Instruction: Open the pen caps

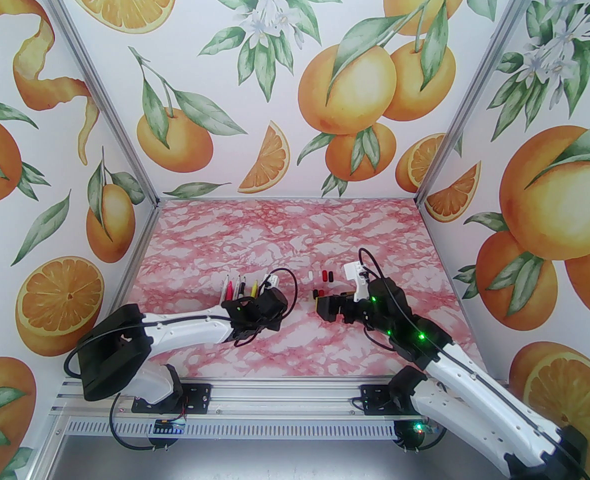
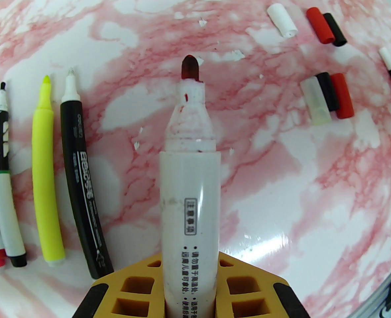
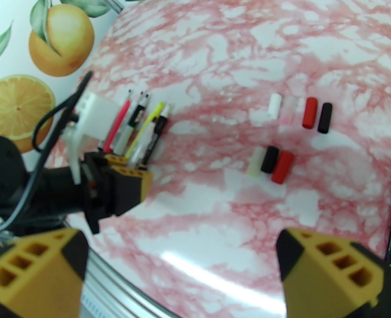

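Left gripper (image 2: 189,273) is clenched on a white pen (image 2: 189,190), low on the barrel. That pen's long axis runs straight out from the fingers, and its bare dark-red tip points at the far side of the table (image 2: 281,194). Just to its left more pens (image 2: 3,184) lie uncapped in a parallel row, among them a yellow pen (image 2: 46,177) and a black pen (image 2: 79,184), tips also pointing away. To its right, well apart from the row, lie loose caps. A white cap (image 2: 282,20), red cap (image 2: 320,25) and black cap (image 2: 335,29) are the farther ones. Nearer, a pale cap (image 2: 315,101) touches a second black and red pair, side by side. Left arm (image 1: 185,328) stretches low from its base toward mid-table. Right arm (image 1: 455,368) angles in from the right. Right gripper (image 3: 182,270) is spread wide, grasping nothing, just on the near side of the caps.
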`<action>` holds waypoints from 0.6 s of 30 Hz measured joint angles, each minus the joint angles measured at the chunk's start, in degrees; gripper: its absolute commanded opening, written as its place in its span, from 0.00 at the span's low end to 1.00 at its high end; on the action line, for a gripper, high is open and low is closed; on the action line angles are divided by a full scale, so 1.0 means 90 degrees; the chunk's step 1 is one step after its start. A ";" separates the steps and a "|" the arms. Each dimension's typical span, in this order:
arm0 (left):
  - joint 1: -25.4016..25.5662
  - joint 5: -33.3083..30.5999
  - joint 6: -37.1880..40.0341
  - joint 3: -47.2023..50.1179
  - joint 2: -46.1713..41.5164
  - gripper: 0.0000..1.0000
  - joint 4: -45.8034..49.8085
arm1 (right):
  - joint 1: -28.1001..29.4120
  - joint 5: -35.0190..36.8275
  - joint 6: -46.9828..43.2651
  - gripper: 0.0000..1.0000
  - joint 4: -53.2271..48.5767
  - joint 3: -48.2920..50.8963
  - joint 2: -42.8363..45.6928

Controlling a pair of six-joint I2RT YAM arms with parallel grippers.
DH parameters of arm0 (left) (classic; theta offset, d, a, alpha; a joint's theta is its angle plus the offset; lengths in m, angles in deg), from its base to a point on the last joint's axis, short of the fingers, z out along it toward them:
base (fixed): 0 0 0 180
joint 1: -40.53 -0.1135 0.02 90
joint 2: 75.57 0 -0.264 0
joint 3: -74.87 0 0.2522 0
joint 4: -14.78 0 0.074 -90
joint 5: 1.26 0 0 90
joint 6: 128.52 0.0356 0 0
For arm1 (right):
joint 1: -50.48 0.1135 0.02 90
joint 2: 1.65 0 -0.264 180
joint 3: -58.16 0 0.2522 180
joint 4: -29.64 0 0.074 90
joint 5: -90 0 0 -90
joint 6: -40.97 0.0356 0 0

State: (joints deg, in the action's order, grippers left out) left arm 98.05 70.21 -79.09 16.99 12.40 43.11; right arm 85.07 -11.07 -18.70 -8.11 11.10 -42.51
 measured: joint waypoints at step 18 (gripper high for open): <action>-0.0221 -0.0328 -0.0165 -0.0389 0.0852 0.14 0.0250 | 0.0000 0.0012 0.0032 1.00 -0.0109 0.0146 0.0012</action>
State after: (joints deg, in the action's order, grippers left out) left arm 96.06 67.26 -80.58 13.49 20.07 45.36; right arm 85.07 -10.96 -18.42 -9.09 12.41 -42.40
